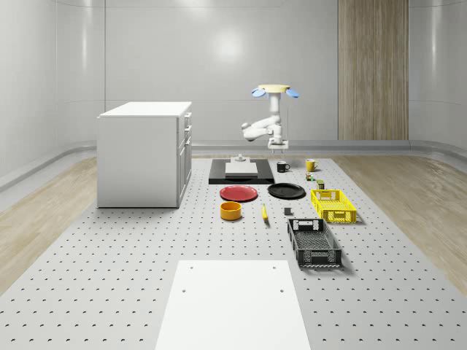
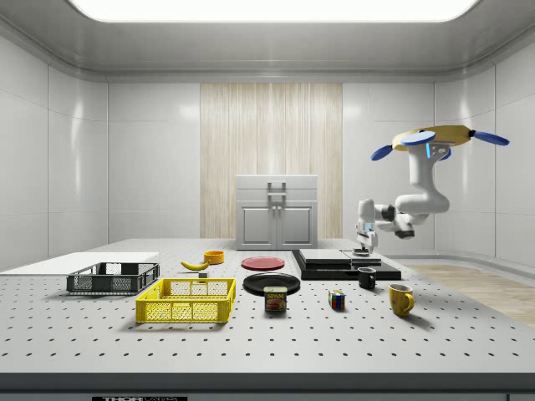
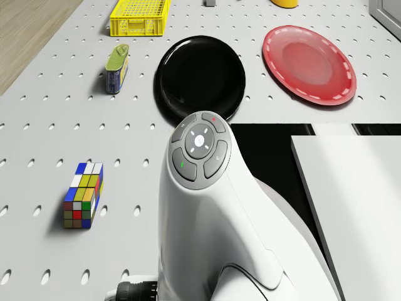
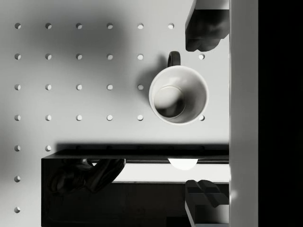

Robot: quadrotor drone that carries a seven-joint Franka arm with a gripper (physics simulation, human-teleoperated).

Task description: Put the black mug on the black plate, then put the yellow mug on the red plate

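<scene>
Above the far end of the perforated table, the drone is seen hovering, with its arm bent downward and the gripper pointed at the table surface. The gripper is held directly over the black mug, clear of it and not touching. In the wrist view the two fingertips are shown spread wide, one on each side of the black mug, and nothing is held between them. The mug is seen upright, white inside, with its handle turned toward one finger.

The black mug is placed on the table just beside the black slab that carries a white block. The black plate lies nearer the whole-scene camera than this mug and is bare. The red plate lies just beside the black plate, on the whole-scene view's left, also bare. The yellow mug stands upright on the table near the black mug, on the whole-scene view's right.

In the drone view a colour cube and a tin are seen on the table near the black plate. A yellow crate, a black crate, a banana and a yellow bowl lie toward the near end. A white cabinet stands on the whole-scene view's left.
</scene>
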